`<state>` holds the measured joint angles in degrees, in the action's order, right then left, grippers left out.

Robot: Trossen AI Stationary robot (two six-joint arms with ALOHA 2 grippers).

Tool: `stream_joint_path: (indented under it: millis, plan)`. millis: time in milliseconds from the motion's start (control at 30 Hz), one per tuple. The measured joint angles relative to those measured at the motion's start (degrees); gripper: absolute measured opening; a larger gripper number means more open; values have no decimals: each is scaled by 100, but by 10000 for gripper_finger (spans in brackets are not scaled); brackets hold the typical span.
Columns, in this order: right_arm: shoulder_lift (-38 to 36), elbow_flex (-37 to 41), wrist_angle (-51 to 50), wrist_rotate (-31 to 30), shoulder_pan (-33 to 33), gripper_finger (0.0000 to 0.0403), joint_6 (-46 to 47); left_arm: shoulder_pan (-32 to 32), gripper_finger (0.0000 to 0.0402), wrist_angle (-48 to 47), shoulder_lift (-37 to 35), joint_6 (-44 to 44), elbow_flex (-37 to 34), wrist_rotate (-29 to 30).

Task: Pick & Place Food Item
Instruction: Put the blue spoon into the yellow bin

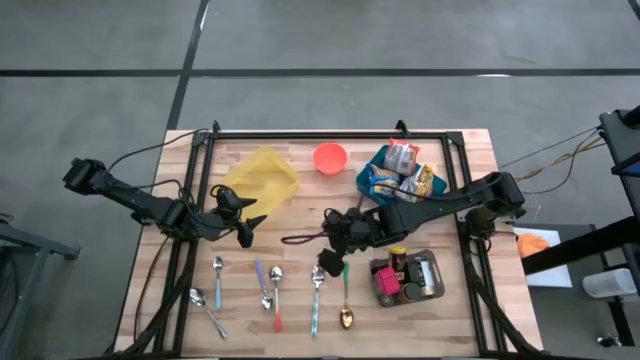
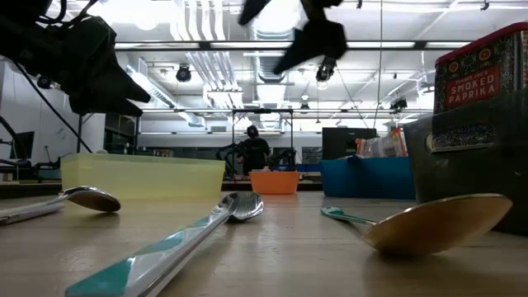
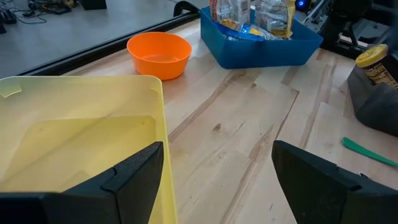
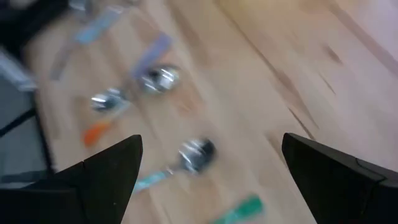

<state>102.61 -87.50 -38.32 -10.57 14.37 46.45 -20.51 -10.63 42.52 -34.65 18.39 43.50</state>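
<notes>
Now both sets of jaws are open and empty, while the food packets sit in the blue bin; the right gripper hovers over the spoons, well clear of them

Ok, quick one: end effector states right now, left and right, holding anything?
Left end effector: open, empty, beside the yellow container.
Right end effector: open, empty, above the spoons.
</notes>
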Motion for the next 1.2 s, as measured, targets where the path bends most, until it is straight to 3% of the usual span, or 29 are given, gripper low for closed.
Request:
stream_joint_path:
  millis: [333, 433, 633, 733, 933, 1200]
  plan:
    - [-264, 246, 1440, 13, 192, 381, -2457, 0, 300, 0, 0, 2, 0, -1]
    - [-575, 923, 2804, -29, 229, 381, -3144, 2, 300, 0, 0, 2, 0, -1]
    - [-1552, 3022, 5699, -30, 109, 381, -3987, 0, 300, -14, 0, 17, 0, -2]
    - [-2078, 3983, 6564, -11, 28, 381, -4089, 0, 300, -26, -2, 17, 0, -1]
    - [-3443, 5389, 6768, -574, -135, 381, -3672, 0, 300, -103, -2, 17, 0, 0]
    - [-4355, 6152, 6775, -743, -135, 381, -3485, 1, 300, -176, -2, 17, 0, -2]
